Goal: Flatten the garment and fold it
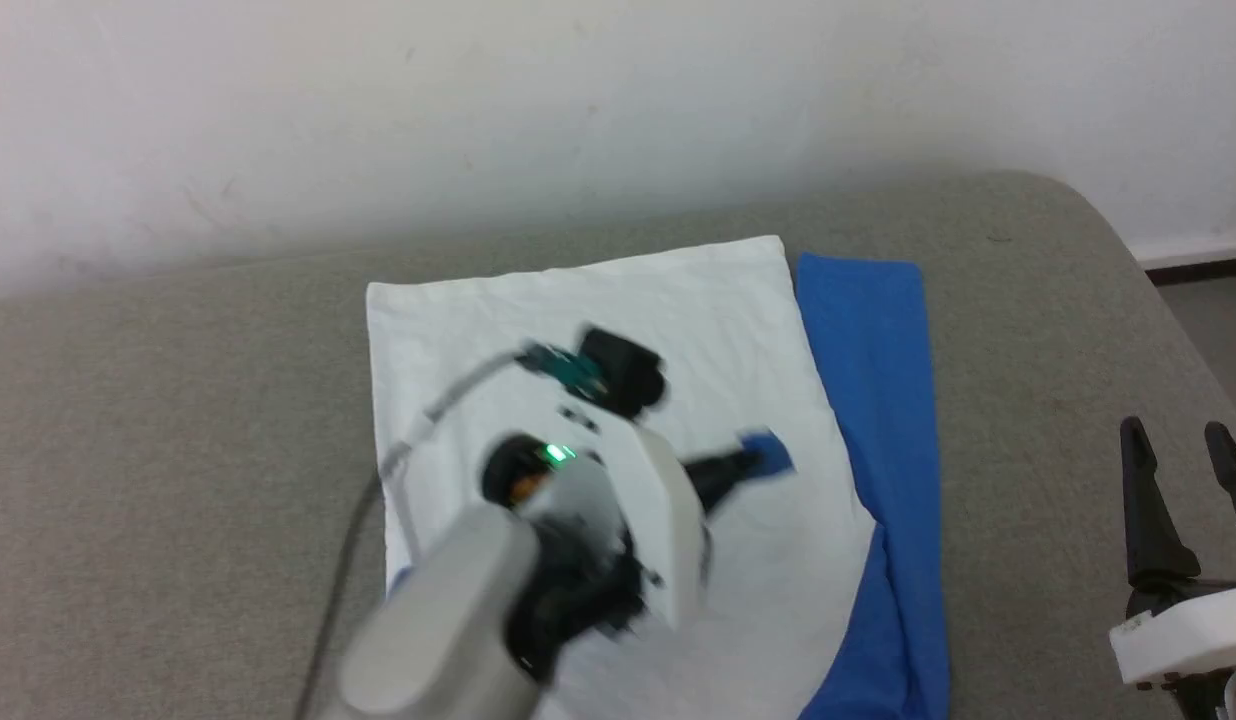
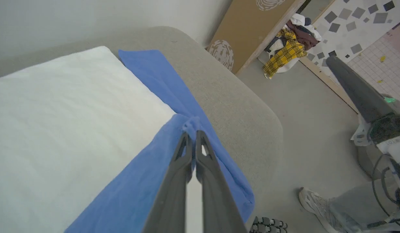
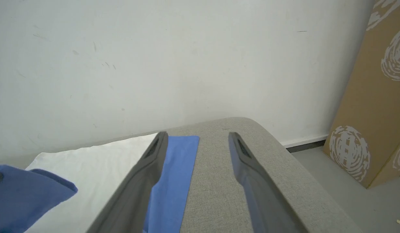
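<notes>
Across the middle of the grey padded counter (image 1: 158,420) lies the garment (image 1: 668,300), white body spread flat. Over it the left claw (image 1: 750,462) is pinched shut on a bit of blue fabric (image 1: 771,452). The knit looks light, soft and limp, so hems and cuffs seem the best holds. Further right, a blue sleeve (image 1: 868,350) lies straight, and the right claw (image 1: 1183,440) hangs wide open, empty.
</notes>
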You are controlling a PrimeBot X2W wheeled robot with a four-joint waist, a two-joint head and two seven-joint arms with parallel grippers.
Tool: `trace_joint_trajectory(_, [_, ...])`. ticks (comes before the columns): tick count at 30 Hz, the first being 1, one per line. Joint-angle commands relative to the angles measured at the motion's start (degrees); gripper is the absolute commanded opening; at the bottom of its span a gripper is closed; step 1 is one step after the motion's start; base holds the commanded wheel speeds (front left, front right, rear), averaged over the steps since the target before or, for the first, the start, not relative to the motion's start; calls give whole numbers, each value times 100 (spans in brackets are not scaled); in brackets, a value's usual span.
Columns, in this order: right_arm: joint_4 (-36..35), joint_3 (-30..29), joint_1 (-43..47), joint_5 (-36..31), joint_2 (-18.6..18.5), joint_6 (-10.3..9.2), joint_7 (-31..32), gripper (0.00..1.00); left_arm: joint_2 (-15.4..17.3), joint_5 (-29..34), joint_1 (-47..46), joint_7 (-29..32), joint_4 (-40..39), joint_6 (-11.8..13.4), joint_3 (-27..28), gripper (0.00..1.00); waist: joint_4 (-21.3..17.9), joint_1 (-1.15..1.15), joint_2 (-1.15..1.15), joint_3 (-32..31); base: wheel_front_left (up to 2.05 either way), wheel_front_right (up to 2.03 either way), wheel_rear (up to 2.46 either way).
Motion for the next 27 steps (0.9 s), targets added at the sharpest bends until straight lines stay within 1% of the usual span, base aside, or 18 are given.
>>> trace_joint_trajectory(1, [-20, -6, 58, 54, 18, -4, 15, 100, -110, -16, 155, -78, 119, -45, -115, 0, -141, 1, 0, 177, 0, 0, 0])
trace_joint_trajectory(4, [9, 33, 36, 117, 18, -4, -2, 100, -333, 109, 293, -401, 536, -64, -454, 0, -240, 1, 0, 295, 0, 0, 0])
trace_joint_trajectory(6, [36, 57, 10, 152, 18, -4, -12, 100, -420, 230, 321, -715, 767, -56, -655, 0, -286, 1, 0, 363, 0, 0, 0])
trace_joint_trajectory(10, [113, 92, -25, 187, 19, -4, -41, 100, -492, 282, 475, -1206, 1119, -88, -1124, 0, -310, 1, 0, 446, 0, 0, 0])
trace_joint_trajectory(14, [183, 118, -40, 206, 19, -4, -76, 100, -504, 239, 686, -1540, 1300, -153, -1726, 0, -234, 1, 0, 480, 0, 0, 0])
trace_joint_trajectory(15, [201, 142, -52, 194, 19, -4, -82, 100, -504, 256, 705, -1615, 1353, -160, -1873, 58, -214, 1, 0, 478, 0, 0, 0])
trace_joint_trajectory(16, [220, 178, -68, 183, 19, -4, -81, 100, -505, 235, 725, -1693, 1390, -171, -1996, 100, -199, 1, 0, 475, 0, 0, 0])
trace_joint_trajectory(18, [239, 216, -101, 146, 19, -4, -95, 100, -505, 167, 713, -1902, 1391, -186, -2165, 100, -145, 1, 0, 457, 0, 0, 0])
trace_joint_trajectory(23, [234, 267, -89, 12, 19, -4, -80, 100, -506, 345, 404, -2872, 1083, -144, -2252, 100, 31, 1, 0, 321, 0, 0, 0])
trace_joint_trajectory(25, [218, 285, -62, -74, 19, -4, -52, 100, -506, 570, 251, -3266, 952, -65, -2196, 100, 106, 1, 0, 245, 0, 0, 0])
trace_joint_trajectory(27, [194, 331, -44, -146, 19, -4, -22, 100, -433, 770, 162, -3653, 811, 96, -2034, 100, 160, 1, 0, 163, 0, 0, 0])
